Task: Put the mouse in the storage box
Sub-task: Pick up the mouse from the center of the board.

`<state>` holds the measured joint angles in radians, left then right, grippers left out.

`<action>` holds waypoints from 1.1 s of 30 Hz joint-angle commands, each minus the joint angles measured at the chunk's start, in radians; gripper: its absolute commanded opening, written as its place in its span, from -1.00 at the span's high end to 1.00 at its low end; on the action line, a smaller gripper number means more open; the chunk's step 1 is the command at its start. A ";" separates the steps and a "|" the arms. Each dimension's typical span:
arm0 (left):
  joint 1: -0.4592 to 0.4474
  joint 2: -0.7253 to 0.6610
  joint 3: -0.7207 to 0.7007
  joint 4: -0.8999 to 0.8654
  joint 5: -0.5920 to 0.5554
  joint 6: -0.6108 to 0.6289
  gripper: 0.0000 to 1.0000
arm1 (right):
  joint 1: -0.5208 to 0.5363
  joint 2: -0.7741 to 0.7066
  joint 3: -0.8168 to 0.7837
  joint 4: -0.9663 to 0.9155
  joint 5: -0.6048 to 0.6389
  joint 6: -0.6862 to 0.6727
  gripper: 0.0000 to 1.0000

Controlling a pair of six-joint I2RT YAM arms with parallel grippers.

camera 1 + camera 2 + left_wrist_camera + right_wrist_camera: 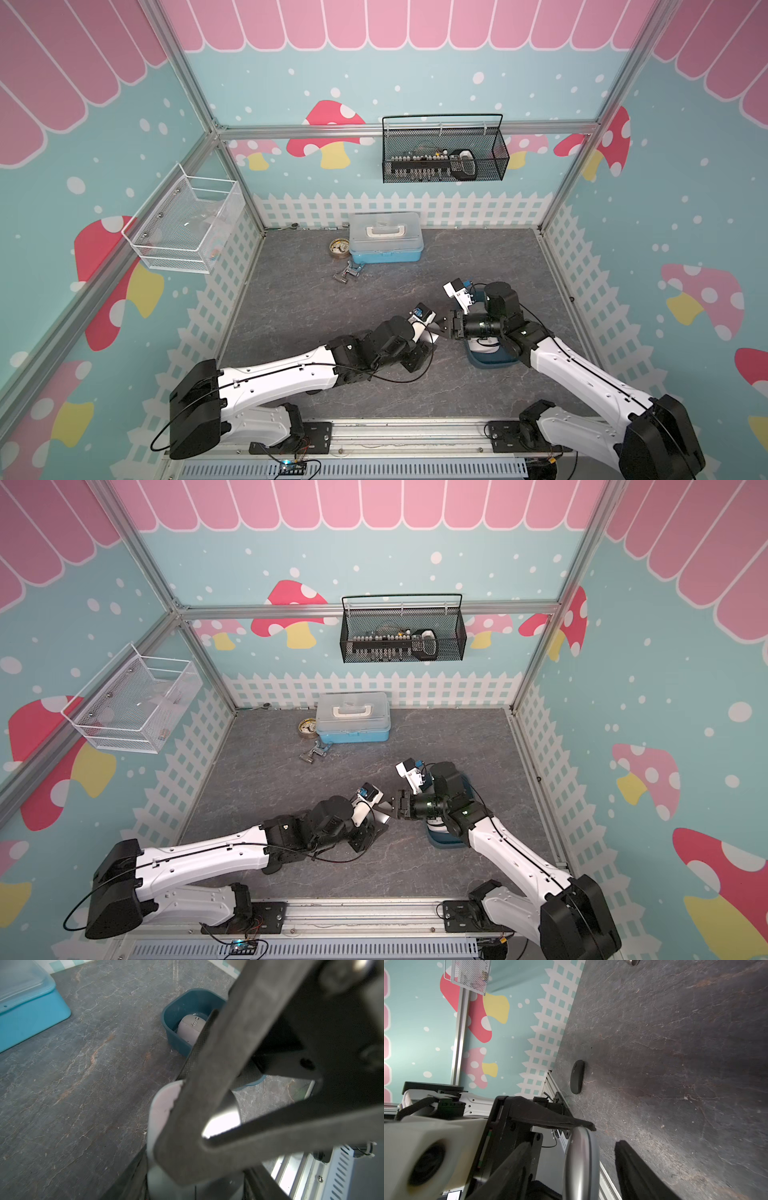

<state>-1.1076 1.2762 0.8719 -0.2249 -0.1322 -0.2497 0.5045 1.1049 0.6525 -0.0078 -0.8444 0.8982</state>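
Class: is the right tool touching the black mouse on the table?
Apart. The right wrist view shows the black mouse lying beyond the right tool, bare table between them.

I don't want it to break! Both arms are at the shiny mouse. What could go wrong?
The left arm's fingers pinch the silver computer mouse in the air, and the right arm's fingers aren't tight around it yet. Letting go too soon could drop it onto the grey table. The dark teal plastic storage box already holds a white mouse, so space may be tight.
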 commanded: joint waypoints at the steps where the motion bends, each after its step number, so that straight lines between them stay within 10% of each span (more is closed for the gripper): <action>1: -0.004 -0.014 0.000 0.036 -0.039 0.017 0.47 | 0.037 0.025 0.026 -0.009 0.010 -0.013 -0.22; 11: -0.004 -0.029 -0.028 0.039 -0.049 -0.003 0.35 | 0.103 0.090 0.052 0.012 0.033 -0.004 0.39; 16: -0.004 -0.057 -0.060 0.037 -0.047 -0.032 -0.83 | 0.101 0.104 0.074 0.023 0.068 -0.013 0.44; 20: -0.005 -0.124 -0.129 0.034 -0.068 -0.130 -0.98 | 0.074 0.137 0.102 0.013 0.120 -0.062 0.45; 33: 0.130 -0.710 -0.381 -0.426 -0.247 -0.831 -0.98 | -0.515 0.126 0.056 -0.070 0.181 -0.202 0.48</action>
<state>-1.0050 0.6895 0.5282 -0.4889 -0.3126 -0.8528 0.0547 1.2613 0.7361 -0.0402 -0.6872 0.7528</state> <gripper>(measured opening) 0.990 0.274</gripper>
